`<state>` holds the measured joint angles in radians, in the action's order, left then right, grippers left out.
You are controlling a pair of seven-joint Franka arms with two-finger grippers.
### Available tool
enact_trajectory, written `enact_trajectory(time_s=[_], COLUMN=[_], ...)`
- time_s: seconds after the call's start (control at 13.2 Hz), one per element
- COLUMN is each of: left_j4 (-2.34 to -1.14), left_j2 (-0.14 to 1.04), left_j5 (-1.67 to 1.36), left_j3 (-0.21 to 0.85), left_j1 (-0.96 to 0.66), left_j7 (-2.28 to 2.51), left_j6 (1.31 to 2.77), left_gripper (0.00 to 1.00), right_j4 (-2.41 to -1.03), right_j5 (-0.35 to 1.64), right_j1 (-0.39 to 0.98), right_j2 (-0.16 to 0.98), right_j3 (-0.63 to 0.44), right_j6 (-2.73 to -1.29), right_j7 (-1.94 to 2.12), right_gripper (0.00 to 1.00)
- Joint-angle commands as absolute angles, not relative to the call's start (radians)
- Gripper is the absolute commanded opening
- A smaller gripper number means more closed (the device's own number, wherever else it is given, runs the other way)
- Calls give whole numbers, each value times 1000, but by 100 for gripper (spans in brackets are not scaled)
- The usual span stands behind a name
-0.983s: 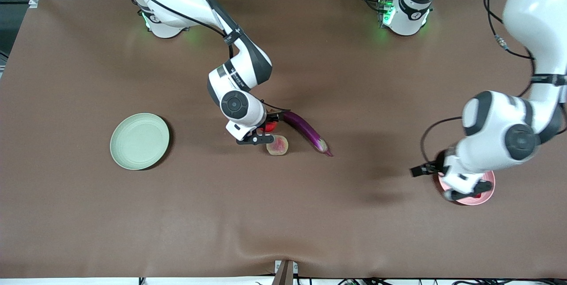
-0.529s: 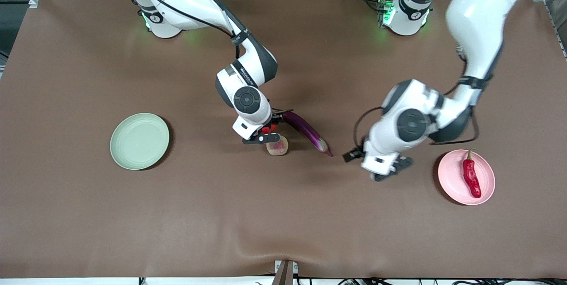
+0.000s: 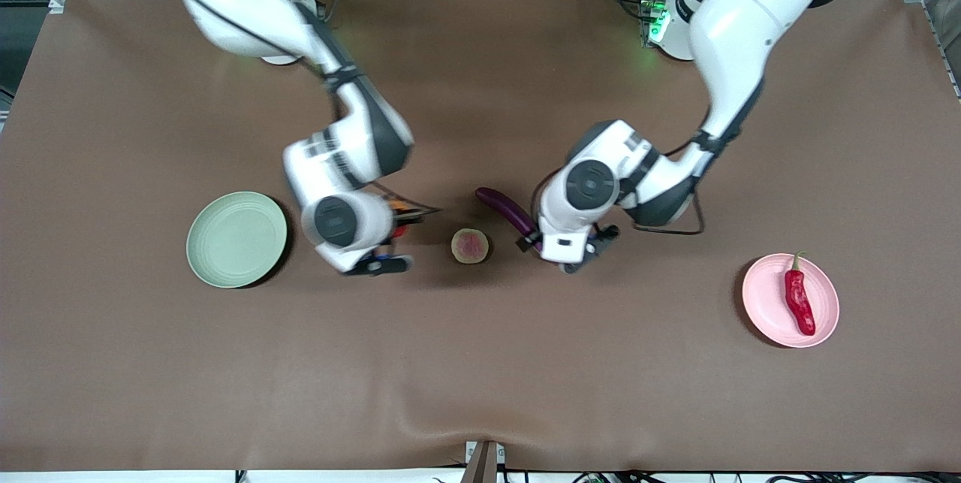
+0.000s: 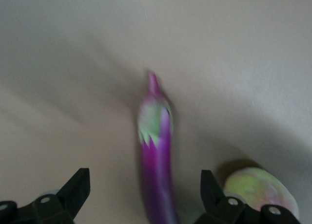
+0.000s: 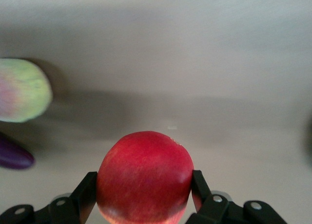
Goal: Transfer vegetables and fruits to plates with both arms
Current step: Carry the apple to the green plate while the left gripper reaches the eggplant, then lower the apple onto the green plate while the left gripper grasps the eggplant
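Right gripper (image 5: 144, 185) clamped on the red fruit (image 5: 145, 175), one finger (image 5: 85, 192) pressed to each flank, raised over bare tabletop (image 3: 480, 363) between the green plate (image 3: 236, 239) and the tan fruit (image 3: 470, 246). In the front view, right gripper (image 3: 387, 243) mostly hidden under its own wrist, only a sliver of red showing there. In the right wrist view, tan fruit (image 5: 22, 90) and the rounded eggplant (image 5: 14, 156) end lying well off to one side of the fingers.

Left gripper (image 4: 146, 195) spread wide, grasping nothing, poised over the eggplant (image 4: 157, 156). Purple body running between the two fingers (image 4: 75, 187) without touching either, green calyx and stem tip pointing away from them. Tan fruit (image 4: 261, 190) just outside one finger. In the front view, left gripper (image 3: 568, 249) covering the stem end of the eggplant (image 3: 504, 209), the rounded end poking out toward the arm bases.

Green plate bare, toward the right arm's end. Pink plate (image 3: 762, 299) toward the left arm's end, chili (image 3: 799, 301) lying in it, well apart from both grippers.
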<state>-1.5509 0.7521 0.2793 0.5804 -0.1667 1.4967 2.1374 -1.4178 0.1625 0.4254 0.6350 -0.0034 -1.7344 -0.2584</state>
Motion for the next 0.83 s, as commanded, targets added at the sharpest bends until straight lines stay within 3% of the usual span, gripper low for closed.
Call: enact_trajectory(time_s=[0.0, 0.15, 0.38, 0.45, 0.61, 0.68, 0.76], left_j4=[-1545, -1554, -1601, -1601, -1601, -1601, -1601], left_j2=[784, 795, 801, 807, 818, 821, 819], left_j5=[287, 288, 290, 288, 288, 290, 290], left_j3=[522, 456, 449, 449, 449, 449, 449], left_j1=[-262, -345, -351, -353, -356, -354, -348], left_j7=[1629, 1687, 1750, 1767, 1787, 1787, 1787], left_j6=[2197, 2198, 2249, 2255, 2263, 2263, 2263], left_gripper=[100, 100, 100, 94, 61, 35, 0], right_j4=[-1477, -1552, -1667, -1740, -1889, -1934, -1965], right_j5=[114, 25, 17, 17, 18, 20, 24], right_j1=[271, 162, 17, -23, -93, -113, -132], right_j2=[537, 494, 453, 436, 416, 405, 394], right_j3=[15, 17, 18, 18, 20, 20, 20], right_j6=[-1675, -1701, -1787, -1852, -1974, -1986, -1985], right_j7=[-33, 85, 274, 337, 447, 497, 517], right_gripper=[0, 0, 0, 0, 0, 0, 0])
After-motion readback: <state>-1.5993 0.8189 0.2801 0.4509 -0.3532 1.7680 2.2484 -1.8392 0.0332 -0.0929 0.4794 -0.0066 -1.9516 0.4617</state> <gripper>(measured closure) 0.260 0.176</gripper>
